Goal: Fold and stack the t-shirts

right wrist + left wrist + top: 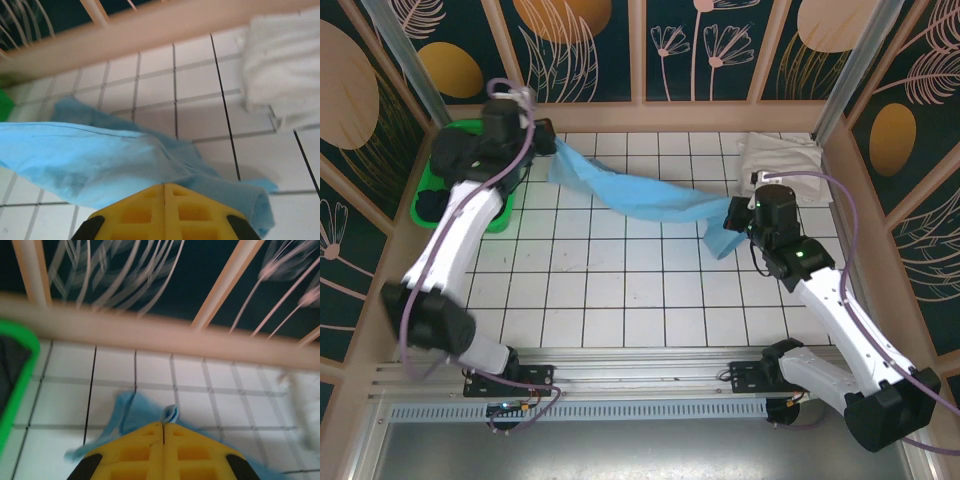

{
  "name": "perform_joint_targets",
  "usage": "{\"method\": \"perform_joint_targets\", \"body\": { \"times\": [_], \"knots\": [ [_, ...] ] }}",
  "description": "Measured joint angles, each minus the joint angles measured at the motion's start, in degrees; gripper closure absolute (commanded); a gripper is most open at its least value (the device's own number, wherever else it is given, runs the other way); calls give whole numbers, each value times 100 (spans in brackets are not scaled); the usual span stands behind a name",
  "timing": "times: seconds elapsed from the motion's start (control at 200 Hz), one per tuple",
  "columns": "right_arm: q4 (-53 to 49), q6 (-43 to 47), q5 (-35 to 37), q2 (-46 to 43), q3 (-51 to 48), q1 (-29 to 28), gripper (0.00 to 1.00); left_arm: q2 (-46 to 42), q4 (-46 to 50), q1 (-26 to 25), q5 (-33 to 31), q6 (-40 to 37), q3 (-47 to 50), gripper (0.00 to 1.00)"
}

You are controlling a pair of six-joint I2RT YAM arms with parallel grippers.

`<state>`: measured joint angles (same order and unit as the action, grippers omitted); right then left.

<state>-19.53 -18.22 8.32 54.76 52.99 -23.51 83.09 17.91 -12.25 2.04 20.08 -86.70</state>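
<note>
Sky-blue t-shirt (pixel 640 200) hangs stretched between left pincer (pixel 549 142) and right pincer (pixel 731 215)

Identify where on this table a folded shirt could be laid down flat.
Free: the near tiles of the table, between the stretched blue t-shirt and the near edge. Crowded: green basket far left, white t-shirt far right.

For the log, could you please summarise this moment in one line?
left gripper: shut on blue t-shirt | right gripper: shut on blue t-shirt
</note>
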Motion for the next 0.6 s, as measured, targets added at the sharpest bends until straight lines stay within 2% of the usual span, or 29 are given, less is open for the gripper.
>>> {"method": "perform_joint_targets", "body": {
  "times": [0.145,0.255,0.32,0.385,0.445,0.53,0.601],
  "knots": [
    [96,170,-144,-125,457,-155,100,-1349,-339,0,-205,-39,398,100],
    [380,350,-70,260,758,-87,100,-1338,-509,0,-553,-149,262,100],
    [586,457,-37,863,1150,133,100,-758,-507,26,-680,-256,-232,100],
    [837,492,-63,1709,1705,509,100,199,-444,83,-719,-363,-1141,100],
    [992,483,-81,2559,2269,857,100,1314,-214,162,-719,-470,-2334,100],
    [929,439,-225,3606,3211,1255,100,2992,295,264,-710,-621,-4548,100],
    [815,437,-328,4155,3921,1425,100,4000,761,304,-702,-702,-6192,100]
  ]
}}
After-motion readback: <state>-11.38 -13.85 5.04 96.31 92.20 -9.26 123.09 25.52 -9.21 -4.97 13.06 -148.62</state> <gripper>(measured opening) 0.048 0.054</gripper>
